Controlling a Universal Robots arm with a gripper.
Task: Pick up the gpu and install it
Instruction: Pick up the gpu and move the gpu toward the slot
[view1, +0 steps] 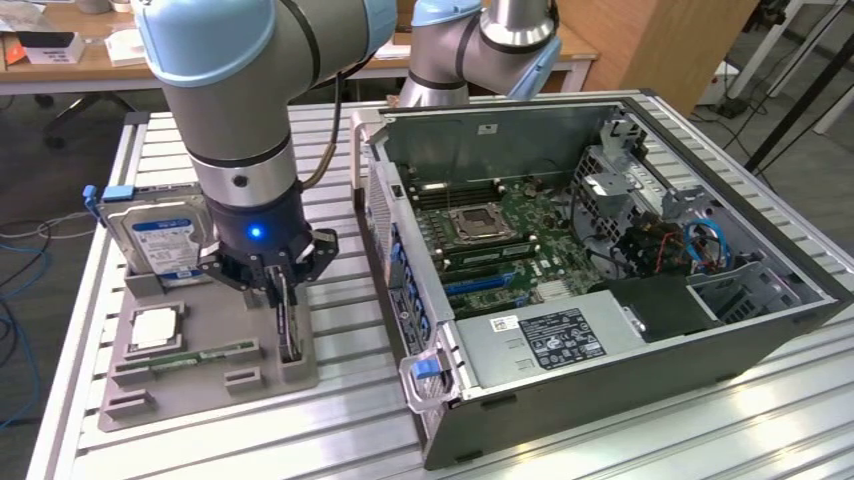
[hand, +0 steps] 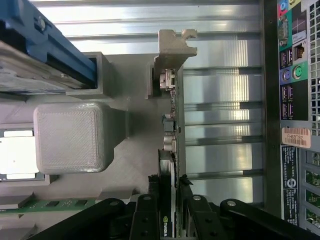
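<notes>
— Where is the pincer (view1: 283, 295) right now?

— Lowered over the grey holder tray (view1: 200, 385) on the tabletop (view1: 347, 430), pointing straight down.

— And the gpu (view1: 288, 335)?

— Directly under the pincer, standing on its long edge in a slot of that tray. In the wrist view the gpu (hand: 170, 145) runs out from between the fingers (hand: 189, 205), with its pale metal bracket at the end farthest from the pincer.

— Has the pincer got hold of it?

— It is nearly closed, with one finger against each face of the card. It has the card clamped, and the card is not lifted: its lower edge sits in the tray.

— What else is around the pincer?

— The hard drive (view1: 167, 240) with blue rails stands just beside it, toward the exterior view's left. The open computer case (view1: 801, 270) lies on the other side, toward the exterior view's right.
</notes>
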